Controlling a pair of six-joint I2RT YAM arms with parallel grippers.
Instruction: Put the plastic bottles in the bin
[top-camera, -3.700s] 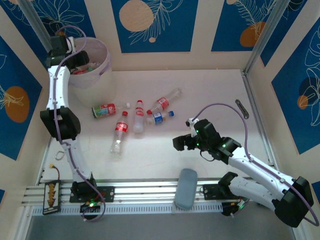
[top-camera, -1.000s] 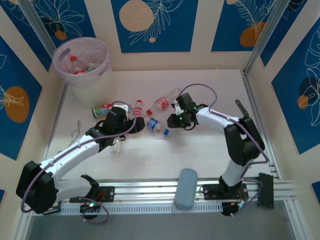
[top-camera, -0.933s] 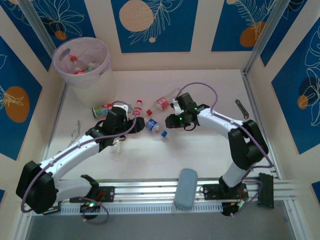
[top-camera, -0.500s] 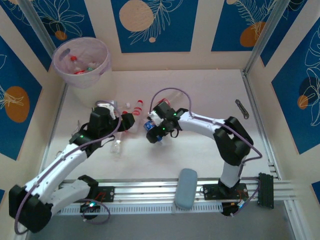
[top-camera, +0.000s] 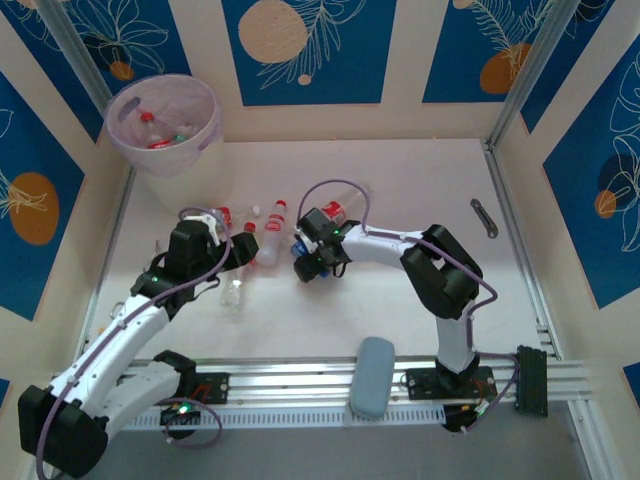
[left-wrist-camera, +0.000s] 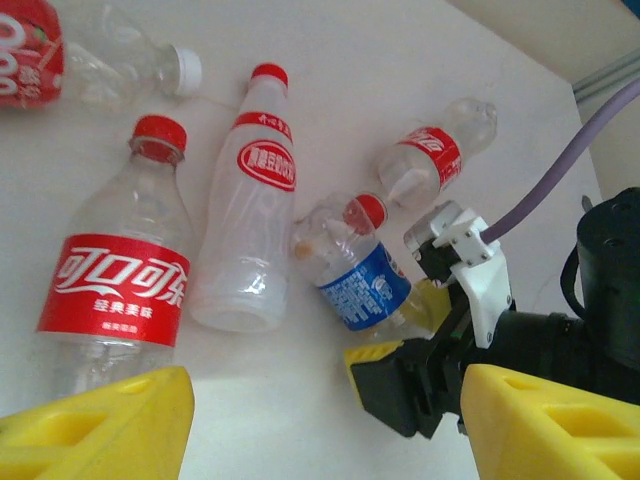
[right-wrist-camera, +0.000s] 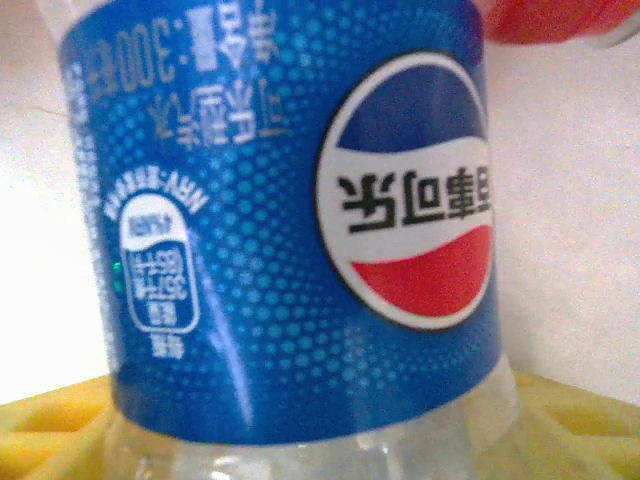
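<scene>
Cream walls with blue leaf-patterned panels close in a pale worktop (top-camera: 410, 180). The round translucent bin (top-camera: 190, 172) stands in the far left corner with a few bottles already inside it. The remaining plastic bottles lie in a loose cluster left of centre.

The right arm rises from its base, folds at the elbow and stretches low to the left. Its right pincer (left-wrist-camera: 408, 328) straddles the clear upper part of the blue-labelled Pepsi bottle (left-wrist-camera: 355, 278), which lies on the worktop. Whether the yellow fingers (left-wrist-camera: 385, 358) actually press it I cannot tell.

The left arm leans forward and to the right, with its wrist low over the cluster. The left pincer (top-camera: 243, 247) is released, fingers spread wide with nothing between them. Just ahead of it lie a red-labelled Coca-Cola bottle (left-wrist-camera: 118, 285) and a white red-capped bottle (left-wrist-camera: 250, 225)
</scene>
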